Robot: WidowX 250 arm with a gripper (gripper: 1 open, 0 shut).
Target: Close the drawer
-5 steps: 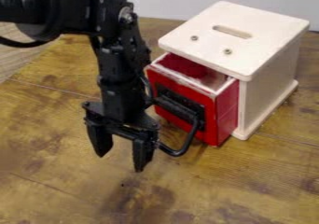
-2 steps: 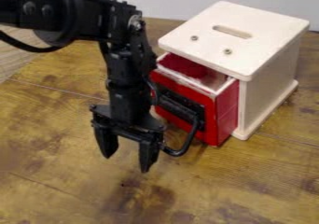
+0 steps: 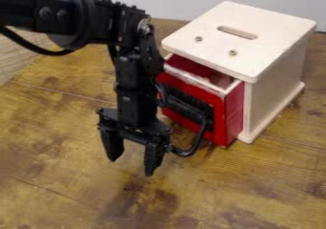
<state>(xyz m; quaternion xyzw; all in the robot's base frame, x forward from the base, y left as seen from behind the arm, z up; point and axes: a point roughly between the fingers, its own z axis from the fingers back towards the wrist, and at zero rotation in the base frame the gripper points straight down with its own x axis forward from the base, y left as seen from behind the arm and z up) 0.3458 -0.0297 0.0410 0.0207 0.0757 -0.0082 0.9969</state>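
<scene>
The black arm [image 3: 90, 21] is extended from the upper left and bent sharply downward at the elbow, so that the forearm is held nearly vertical. The gripper [image 3: 132, 156] is pointed straight down, its jaws spread apart with nothing held between them, and is suspended just above the tabletop [image 3: 51, 190].

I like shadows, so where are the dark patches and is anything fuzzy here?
Camera view: a soft shadow lies on the table under the pincer; the cabinet top is bright, nearly washed out; the whole picture is a bit fuzzy, so the drawer handle looks smudgy.
</scene>
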